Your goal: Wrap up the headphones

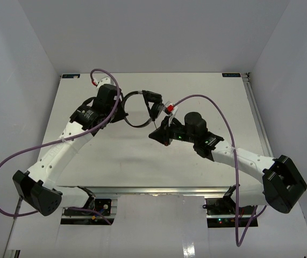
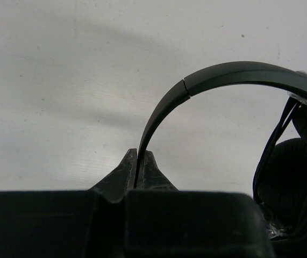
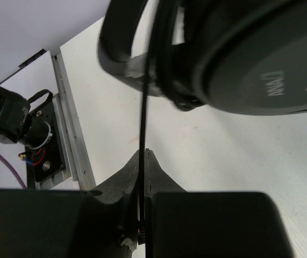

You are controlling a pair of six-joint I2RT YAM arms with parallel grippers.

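The black headphones (image 1: 142, 109) are held above the white table between both arms. My left gripper (image 2: 140, 154) is shut on the lower end of the thin curved headband (image 2: 223, 75), which arches up and right to a padded earcup (image 2: 288, 177). In the top view the left gripper (image 1: 122, 111) is at the band's left side. My right gripper (image 3: 145, 153) is shut on the thin black cable (image 3: 144, 107), which runs straight up to the earcups (image 3: 250, 54) close above it. From above, the right gripper (image 1: 157, 129) sits just below the earcups (image 1: 153, 102).
Thick purple robot cables (image 1: 107, 75) loop over both arms. An aluminium rail (image 3: 70, 123) with a mounted motor unit (image 3: 13, 115) borders the table's near edge. White walls enclose the table (image 1: 207, 91) on three sides.
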